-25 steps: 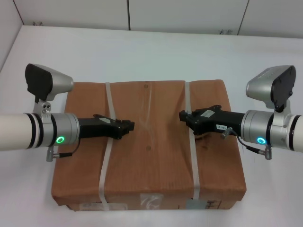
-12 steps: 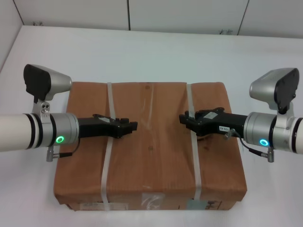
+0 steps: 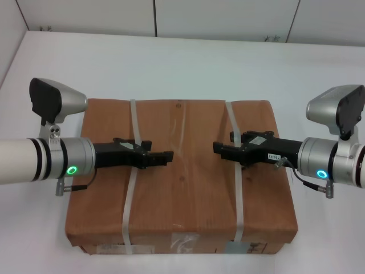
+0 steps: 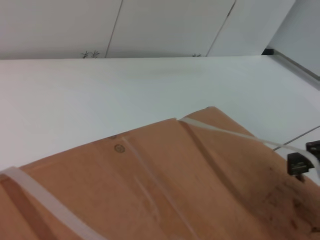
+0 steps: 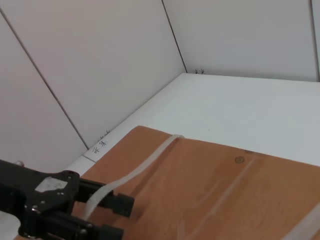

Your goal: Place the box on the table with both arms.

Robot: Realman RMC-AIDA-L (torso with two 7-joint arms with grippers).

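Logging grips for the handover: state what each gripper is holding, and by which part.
The left gripper has the box's left strap through its fingers; the right gripper likewise hooks the right strap.

The box (image 3: 181, 174) lies on the bench (image 3: 188, 63), toward its near edge, two straps crossing it front to back. My left pincer (image 3: 165, 158) reaches in over the left strap (image 3: 132, 171); my right pincer (image 3: 219, 149) reaches in over the right strap (image 3: 235, 171). Their tips face each other above the box's middle, apart.
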